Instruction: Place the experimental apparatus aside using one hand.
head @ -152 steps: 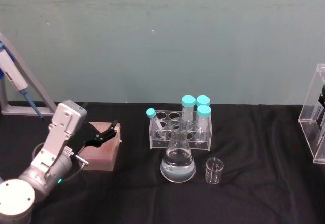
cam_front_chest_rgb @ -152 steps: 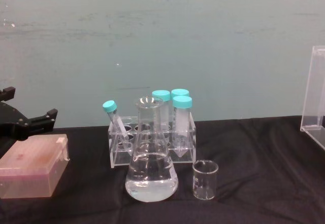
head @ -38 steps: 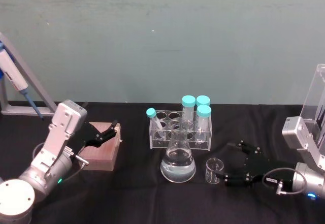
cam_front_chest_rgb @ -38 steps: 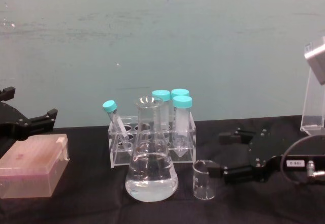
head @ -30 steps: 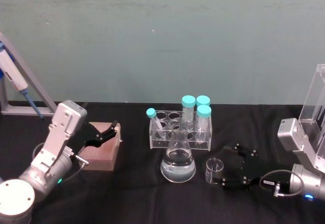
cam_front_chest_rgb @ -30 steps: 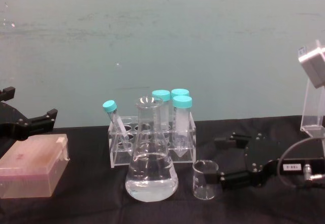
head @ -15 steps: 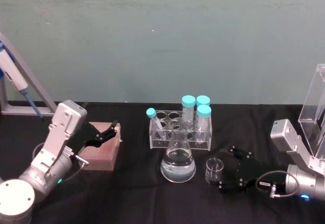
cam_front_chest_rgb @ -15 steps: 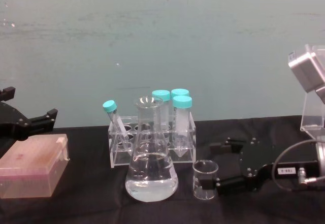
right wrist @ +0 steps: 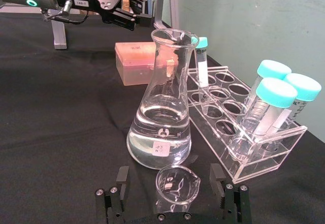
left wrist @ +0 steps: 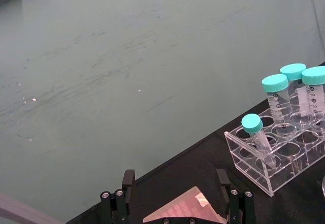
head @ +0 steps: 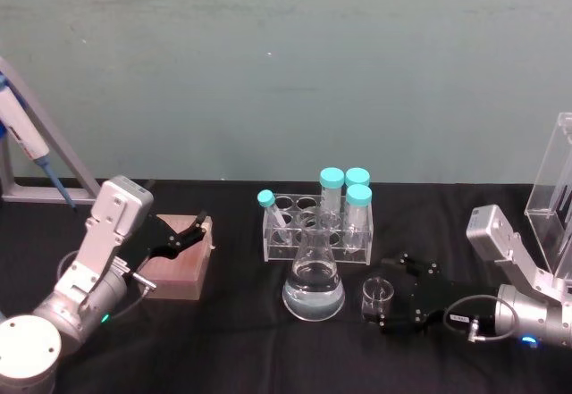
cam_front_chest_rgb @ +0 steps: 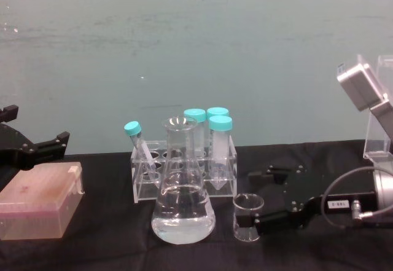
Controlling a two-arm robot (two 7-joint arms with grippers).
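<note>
The small glass beaker [head: 377, 299] stands on the black cloth, right of the conical flask [head: 314, 283] of clear liquid. My right gripper [head: 383, 293] lies low at table height, open, one finger on each side of the beaker [right wrist: 177, 183]; I cannot tell whether they touch it. In the chest view the right gripper [cam_front_chest_rgb: 251, 198] reaches in from the right to the beaker [cam_front_chest_rgb: 248, 217]. A tall clear acrylic stand [head: 559, 199] rises at the right edge. My left gripper [head: 198, 233] is parked open over a pink box [head: 179, 265].
A clear rack [head: 317, 226] of teal-capped tubes stands just behind the flask [cam_front_chest_rgb: 182, 190]. A pipette on a grey stand [head: 27, 144] occupies the far left. Bare black cloth [head: 268, 358] lies in front of the glassware.
My right arm came in from the right and slid left along the table until its open fingers flank the beaker. The left arm and the glassware stayed put.
</note>
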